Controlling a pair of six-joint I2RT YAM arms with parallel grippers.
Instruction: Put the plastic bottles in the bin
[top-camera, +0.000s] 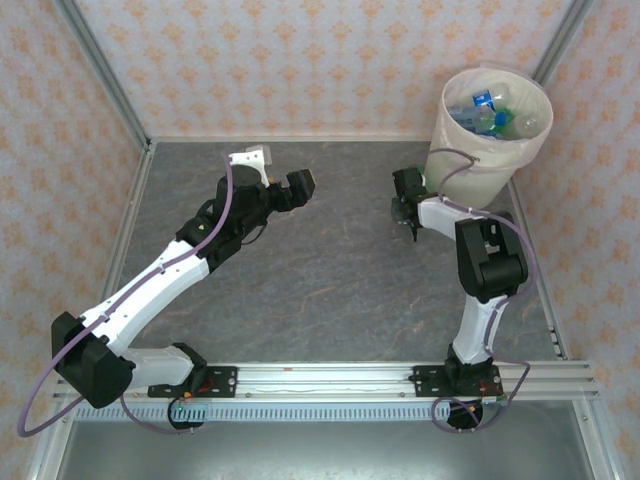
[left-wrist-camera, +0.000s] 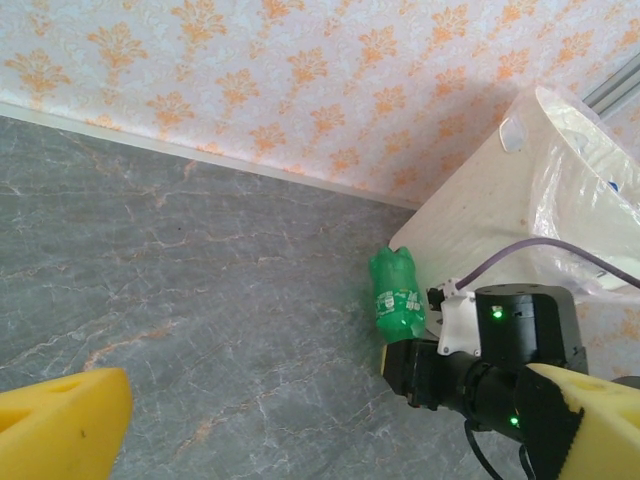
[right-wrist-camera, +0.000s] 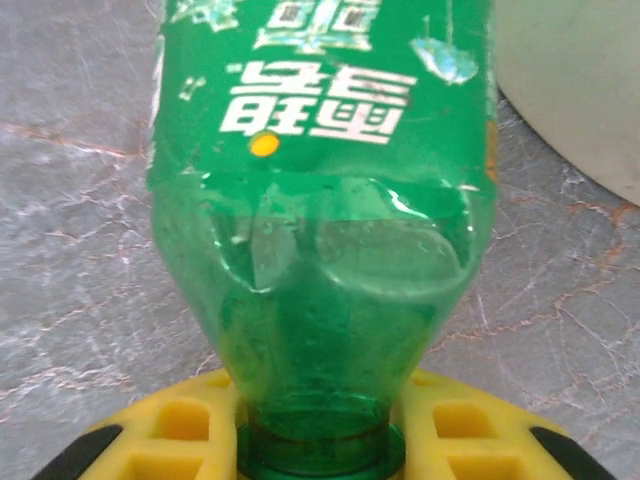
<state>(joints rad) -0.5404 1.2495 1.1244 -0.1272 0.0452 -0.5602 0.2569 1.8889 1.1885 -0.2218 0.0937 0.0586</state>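
My right gripper (right-wrist-camera: 315, 440) is shut on a green bottle (right-wrist-camera: 320, 200), its yellow pads (right-wrist-camera: 180, 430) clamping the neck just above the collar. The left wrist view shows that green bottle (left-wrist-camera: 397, 295) sticking out from the right gripper (left-wrist-camera: 425, 372), low over the table beside the bin (left-wrist-camera: 490, 210). The cream-white bin (top-camera: 478, 160) stands at the far right and holds several clear, blue-capped bottles (top-camera: 495, 110). The right gripper (top-camera: 405, 208) is just left of the bin's base. My left gripper (top-camera: 300, 185) is open with nothing between its fingers, near the table's middle back.
The grey marble tabletop (top-camera: 330, 270) is bounded by patterned walls at the back and sides. A clear liner bag (left-wrist-camera: 585, 190) hangs over the bin's rim. The right arm's purple cable (left-wrist-camera: 560, 248) loops in front of the bin.
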